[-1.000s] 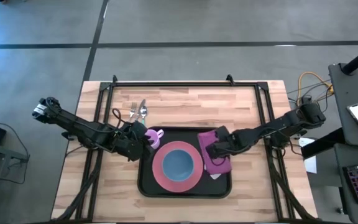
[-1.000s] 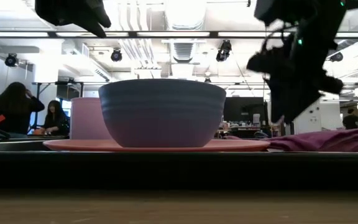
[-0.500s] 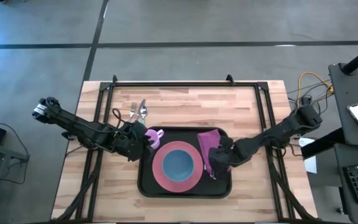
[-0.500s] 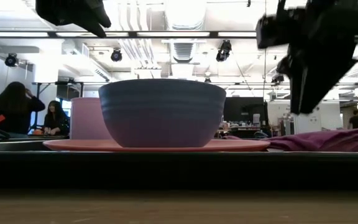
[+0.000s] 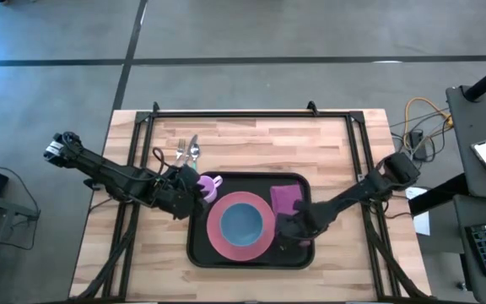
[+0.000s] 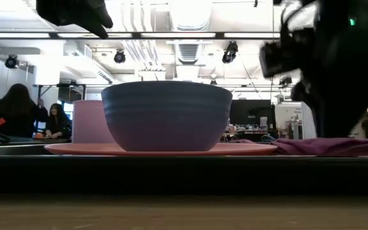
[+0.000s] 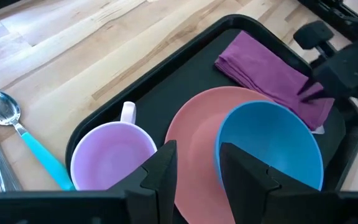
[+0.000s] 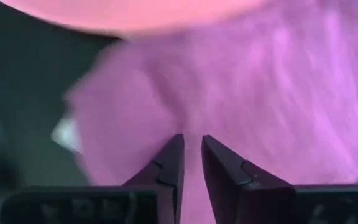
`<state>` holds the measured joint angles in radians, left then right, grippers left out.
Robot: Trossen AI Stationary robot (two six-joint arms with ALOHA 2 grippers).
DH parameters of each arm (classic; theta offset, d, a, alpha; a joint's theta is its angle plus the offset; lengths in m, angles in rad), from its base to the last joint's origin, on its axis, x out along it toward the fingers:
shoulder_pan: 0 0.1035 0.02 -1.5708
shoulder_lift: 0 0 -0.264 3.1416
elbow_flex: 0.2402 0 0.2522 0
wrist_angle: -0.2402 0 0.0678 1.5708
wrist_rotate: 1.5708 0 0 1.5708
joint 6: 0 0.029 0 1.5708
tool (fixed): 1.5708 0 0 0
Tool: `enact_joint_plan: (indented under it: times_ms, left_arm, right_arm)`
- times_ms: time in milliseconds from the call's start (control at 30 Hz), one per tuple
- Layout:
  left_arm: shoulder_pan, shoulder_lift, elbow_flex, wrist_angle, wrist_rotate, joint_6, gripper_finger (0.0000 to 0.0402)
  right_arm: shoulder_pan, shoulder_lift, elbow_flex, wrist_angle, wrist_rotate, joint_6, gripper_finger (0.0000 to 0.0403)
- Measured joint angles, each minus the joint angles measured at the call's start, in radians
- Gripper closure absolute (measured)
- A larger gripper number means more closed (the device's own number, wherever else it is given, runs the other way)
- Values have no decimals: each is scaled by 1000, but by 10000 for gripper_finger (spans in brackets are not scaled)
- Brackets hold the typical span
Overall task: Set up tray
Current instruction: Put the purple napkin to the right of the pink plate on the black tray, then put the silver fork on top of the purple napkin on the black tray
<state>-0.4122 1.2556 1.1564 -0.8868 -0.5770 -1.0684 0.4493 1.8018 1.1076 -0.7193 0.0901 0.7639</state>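
Note:
The black tray (image 5: 199, 253) lies in the middle of the table. On it a blue bowl (image 5: 243, 221) stands on a pink plate (image 5: 216, 230). A lilac mug (image 5: 211, 183) stands at the tray's far left, and a purple napkin (image 5: 285, 198) lies flat at its right. My right gripper (image 5: 290, 228) points down at the napkin's near end, fingers almost together. My left gripper (image 7: 197, 168) hangs open above the mug and the plate's left side, with nothing between its fingers. My right gripper has its fingertips (image 8: 173, 152) down on the near end of the purple napkin (image 8: 194, 121), coming from above. The narrow gap between them shows purple cloth. The view is blurred, so whether one layer or several is caught does not show. The napkin lies flat on the tray.
A fork and a blue-handled spoon (image 5: 186, 152) lie on the wood beyond the tray's far left corner. A small white scrap (image 7: 316, 128) shows at the napkin's near edge. Bare wood runs along the far side and both ends of the table. People sit in the room behind.
My right gripper has travelled along the napkin toward the table's near edge and a little left, sinking slightly and rolling its wrist. It now stands over the napkin's near end. The napkin's far edge has shifted a little toward the table's near edge; the plate, bowl and mug stay where they were.

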Motion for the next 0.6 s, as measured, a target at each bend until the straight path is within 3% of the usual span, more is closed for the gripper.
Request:
enact_joint_plan:
  times_ms: [367,600]
  left_arm:
    - [-6,0,0,-8,1,20,299]
    - [-7,0,0,-48,7,-7,299]
  right_arm:
    - [11,-16,68,3,90,70,342]
    - [-34,-121,97,-7,196,93,315]
